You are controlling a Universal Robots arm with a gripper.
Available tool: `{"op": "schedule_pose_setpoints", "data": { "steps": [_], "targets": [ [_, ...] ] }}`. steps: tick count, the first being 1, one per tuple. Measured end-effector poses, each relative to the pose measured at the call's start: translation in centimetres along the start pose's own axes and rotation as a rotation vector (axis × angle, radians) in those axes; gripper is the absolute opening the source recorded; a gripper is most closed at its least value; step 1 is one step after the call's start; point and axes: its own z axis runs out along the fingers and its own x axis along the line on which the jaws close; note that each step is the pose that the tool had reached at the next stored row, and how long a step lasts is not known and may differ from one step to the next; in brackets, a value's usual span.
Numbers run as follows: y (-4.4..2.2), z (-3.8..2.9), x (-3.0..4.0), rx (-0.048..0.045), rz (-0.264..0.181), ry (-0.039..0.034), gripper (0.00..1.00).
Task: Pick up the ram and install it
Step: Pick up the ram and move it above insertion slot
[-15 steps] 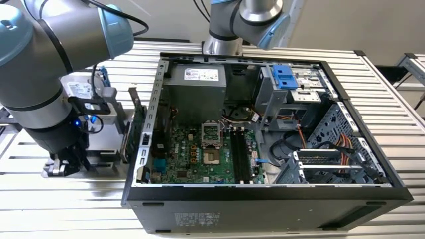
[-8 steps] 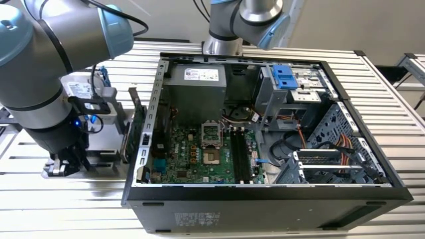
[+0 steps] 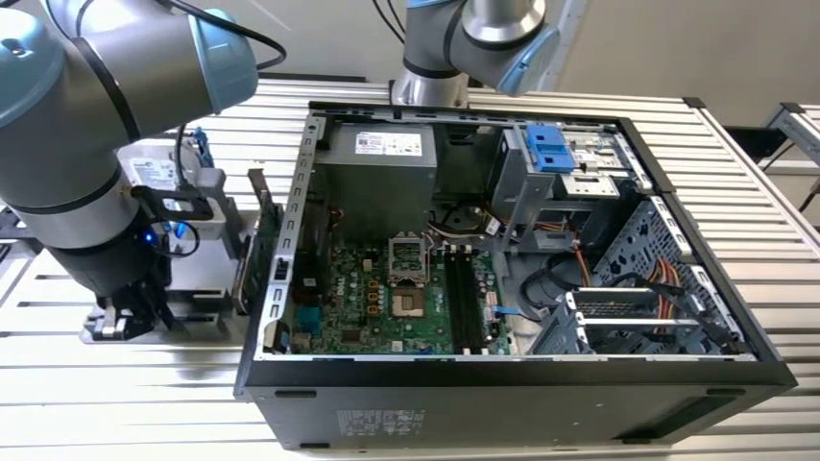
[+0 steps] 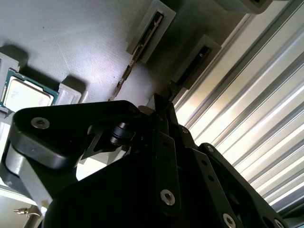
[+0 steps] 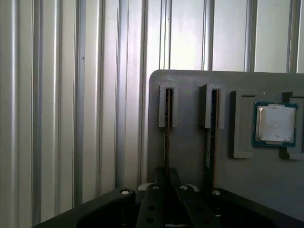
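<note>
The ram (image 5: 167, 128) is a thin dark strip standing edge-on in the slot of a grey parts tray (image 5: 187, 147) that lies farthest from the processor chip. In the second wrist view the same ram (image 4: 195, 59) runs down to my fingertips. My gripper (image 5: 167, 173) (image 4: 164, 107) is lowered onto that strip's near end, with the fingers together on it. A second strip of the same kind (image 5: 212, 128) (image 4: 140, 45) stands in the neighbouring slot. In the exterior view my gripper (image 3: 129, 312) is down at the tray, at the exterior view's left of the open computer case (image 3: 513, 389).
A processor chip (image 5: 275, 124) (image 4: 26, 93) lies in a tray pocket beside the strips. An upright green board (image 3: 263, 250) and a silver drive (image 3: 154, 173) stand between the tray and the case. Long black memory slots (image 3: 462, 298) lie on the motherboard. A second arm's base (image 3: 429, 86) stands behind the case.
</note>
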Motion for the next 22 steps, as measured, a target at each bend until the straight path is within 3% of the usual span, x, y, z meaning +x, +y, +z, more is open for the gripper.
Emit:
{"op": "schedule_pose_setpoints", "data": {
  "steps": [22],
  "targets": [
    [0.09, -2.71, 0.03, -0.0001, 0.007, -0.0002, 0.0]
  ]
}}
